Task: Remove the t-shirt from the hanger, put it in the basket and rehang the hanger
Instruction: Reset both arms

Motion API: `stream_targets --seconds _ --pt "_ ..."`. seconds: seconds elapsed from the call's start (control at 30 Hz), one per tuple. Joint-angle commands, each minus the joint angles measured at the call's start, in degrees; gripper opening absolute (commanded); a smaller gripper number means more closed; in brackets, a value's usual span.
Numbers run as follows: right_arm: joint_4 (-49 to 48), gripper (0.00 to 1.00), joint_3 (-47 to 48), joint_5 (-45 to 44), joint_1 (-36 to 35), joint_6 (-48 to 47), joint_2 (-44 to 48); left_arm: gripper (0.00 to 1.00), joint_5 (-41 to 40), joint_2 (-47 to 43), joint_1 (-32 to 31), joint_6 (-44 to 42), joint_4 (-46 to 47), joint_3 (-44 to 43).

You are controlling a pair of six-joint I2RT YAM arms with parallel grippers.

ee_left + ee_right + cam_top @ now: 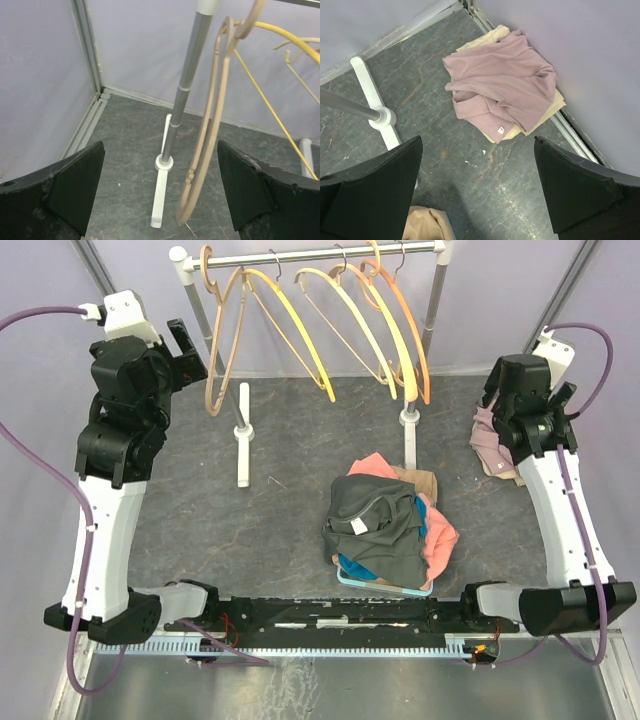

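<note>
Both pincers stand wide apart and hold nothing. The left pincer (pixel 186 348) (pixel 160 187) is raised and faces the clothes rack. Ahead of it and slightly right hangs a tan hanger (pixel 222 340) (pixel 210 130), seen nearly edge-on, so its long axis runs close to upright in the wrist view. Its hook is up at the rail (pixel 320 257) and its lower end is near the rack's white foot (pixel 162 195). The rack's grey post (pixel 187 65) rises directly ahead of this pincer. Farther to its right, yellow hangers (pixel 300 330) and orange hangers (pixel 405 330) hang from the same rail, fanned out. In the wrist view they are cut off at the frame edge.

The right pincer (pixel 497 435) (pixel 477 185) points mostly forward, tilted somewhat down. Beyond its fingertips, in the corner by the wall, lies a mauve t-shirt (pixel 487 435) (pixel 505 85). It is crumpled on a cream garment (pixel 555 107), with a small white label (pixel 501 130) at its near edge, and it is too bunched to tell which way it points. The arm hides much of it from above.

To this pincer's left and nearer the arm bases sits a pile (pixel 440 540) of coral, tan and blue cloth. It is topped by a dark grey t-shirt (pixel 385 530), also rumpled.
</note>
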State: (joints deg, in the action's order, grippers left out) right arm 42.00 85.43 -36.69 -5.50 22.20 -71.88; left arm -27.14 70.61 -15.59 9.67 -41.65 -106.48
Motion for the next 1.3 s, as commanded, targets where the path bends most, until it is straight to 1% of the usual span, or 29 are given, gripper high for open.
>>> stream_targets --seconds 0.0,0.1,0.27,0.4,0.57,0.73,0.93,1.17,1.27 --pt "-3.78 0.99 4.94 3.03 0.96 0.27 -2.50 0.99 -4.90 2.98 1.84 -4.22 2.38 -2.06" --pt "-3.91 1.00 7.04 3.47 1.20 0.72 -4.84 0.99 -3.86 4.91 4.01 -2.39 2.77 -2.61" --pt "-3.48 0.99 9.85 3.52 1.32 1.19 -7.21 0.99 0.17 7.61 8.09 0.64 3.73 -3.82" --pt "-2.38 1.00 11.73 4.23 1.28 2.60 -8.03 0.99 3.54 7.23 8.17 0.55 4.78 -3.98" --pt "-1.83 1.00 11.34 4.29 1.51 3.51 -7.75 0.99 4.24 5.83 8.21 1.15 5.26 -3.39" --pt "-1.53 1.00 10.11 4.23 1.55 3.94 -5.97 0.99 5.03 3.20 8.22 2.10 7.09 -0.58" --pt "-0.34 1.00 6.32 5.92 1.59 6.81 -0.73 0.99 8.17 -1.36 8.22 3.55 8.85 3.88" --pt "1.01 1.00 2.74 4.74 1.58 5.97 4.62 0.99 9.28 -6.93 8.21 3.10 10.59 8.04" --pt "1.84 1.00 1.85 4.50 1.57 6.14 6.32 0.99 9.48 -7.53 8.21 3.06 10.38 8.46"
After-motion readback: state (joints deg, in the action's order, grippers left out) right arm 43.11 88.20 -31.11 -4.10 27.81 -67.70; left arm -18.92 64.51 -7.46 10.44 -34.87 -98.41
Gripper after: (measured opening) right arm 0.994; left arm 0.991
